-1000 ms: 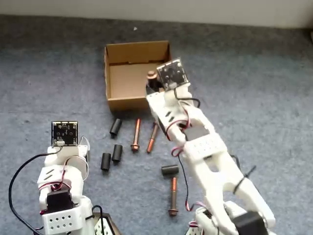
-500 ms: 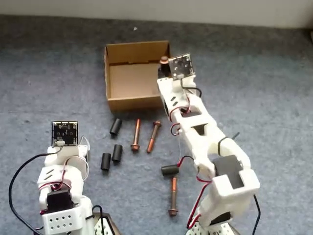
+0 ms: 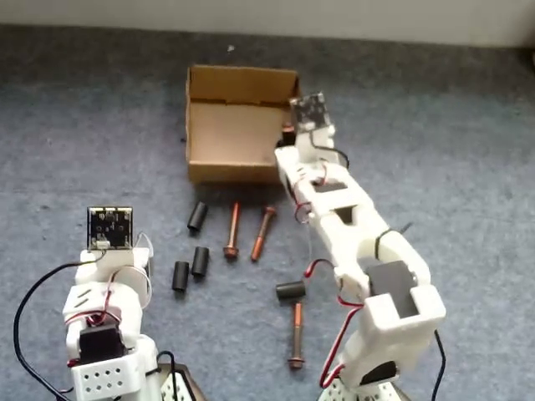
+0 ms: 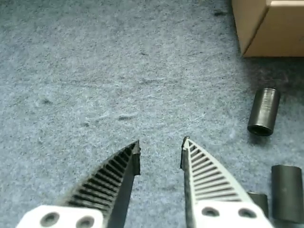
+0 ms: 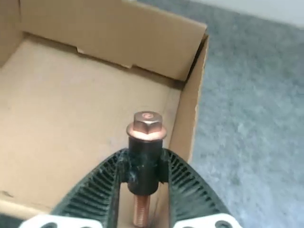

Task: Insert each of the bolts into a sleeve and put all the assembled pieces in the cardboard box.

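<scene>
Now my right arm (image 3: 351, 225) has drawn back and the box (image 3: 238, 171) has slid right, so a drop looks close.
Nearest, lower left, the left gripper (image 4: 160, 147) sits empty, fingers spread. Mid-frame lie three bolts (image 3: 231, 230) and four sleeves (image 3: 197, 217). Farther, the right gripper (image 5: 142, 164) pinches the sleeved bolt (image 5: 146, 128) just inside the box's right wall, long axis upright, across the fingers, head up.
</scene>
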